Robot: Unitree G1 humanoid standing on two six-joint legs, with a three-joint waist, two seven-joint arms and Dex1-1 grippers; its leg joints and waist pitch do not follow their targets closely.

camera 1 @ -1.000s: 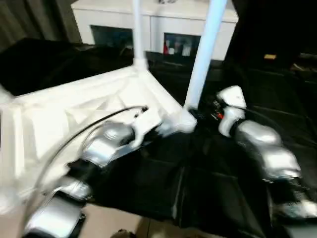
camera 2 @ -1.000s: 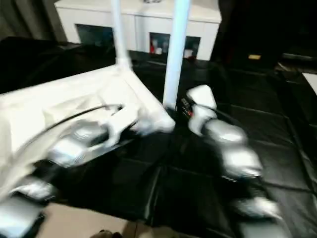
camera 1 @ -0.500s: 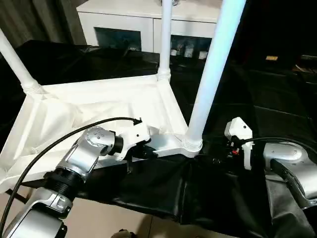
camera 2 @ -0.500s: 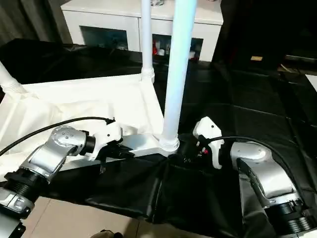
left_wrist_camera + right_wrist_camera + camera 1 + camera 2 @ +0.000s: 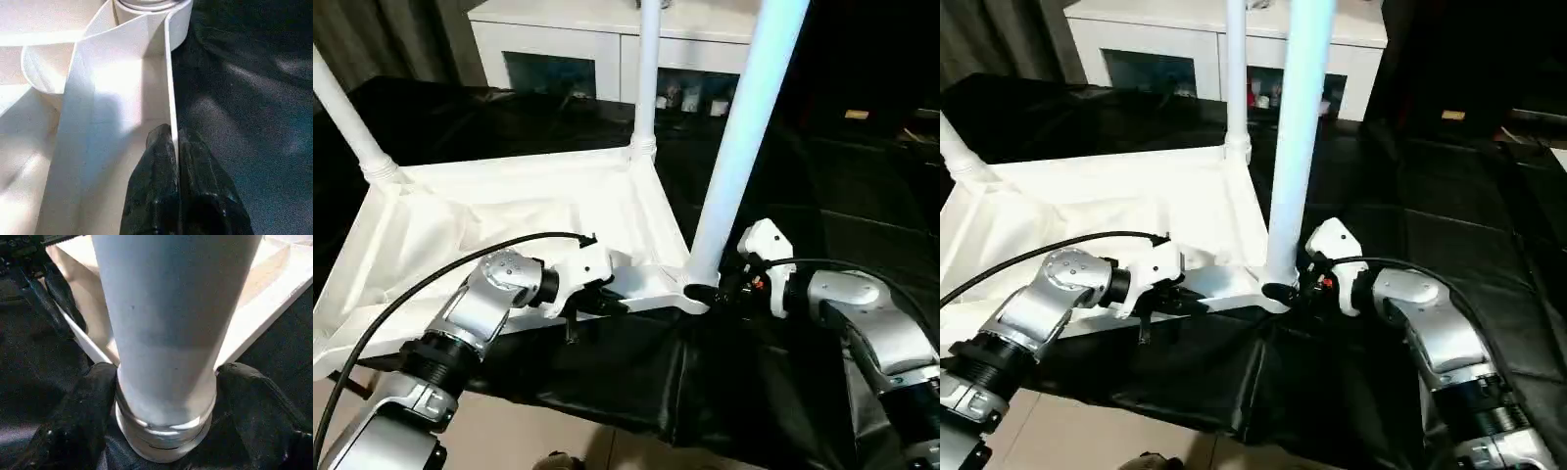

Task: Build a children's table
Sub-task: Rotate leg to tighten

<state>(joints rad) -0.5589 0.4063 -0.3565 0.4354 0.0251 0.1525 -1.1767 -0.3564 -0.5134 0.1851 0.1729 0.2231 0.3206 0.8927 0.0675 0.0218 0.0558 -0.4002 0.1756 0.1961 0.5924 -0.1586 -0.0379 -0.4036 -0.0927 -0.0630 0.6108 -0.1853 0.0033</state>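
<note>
Tabletop lies upside down on the black cloth in front of the white cabinet, ribbed underside up, with three legs visible rising from its corner sockets. Taking the near-right corner socket as the landmark: the near leg stands upright in it, a far leg rises from the corner behind it, and another leg slants up from the far-left corner. The left gripper is pinched shut on the thin rim of the tabletop just left of that socket, steadying the piece. The right gripper sits on the socket's other side with its fingers spread wide around the base of the near leg, one either side; whether they press on it cannot be told for sure. The step in hand looks like seating this leg. Next would probably call for closing on the leg base and twisting or pushing it home while the left keeps the rim from shifting.
</note>
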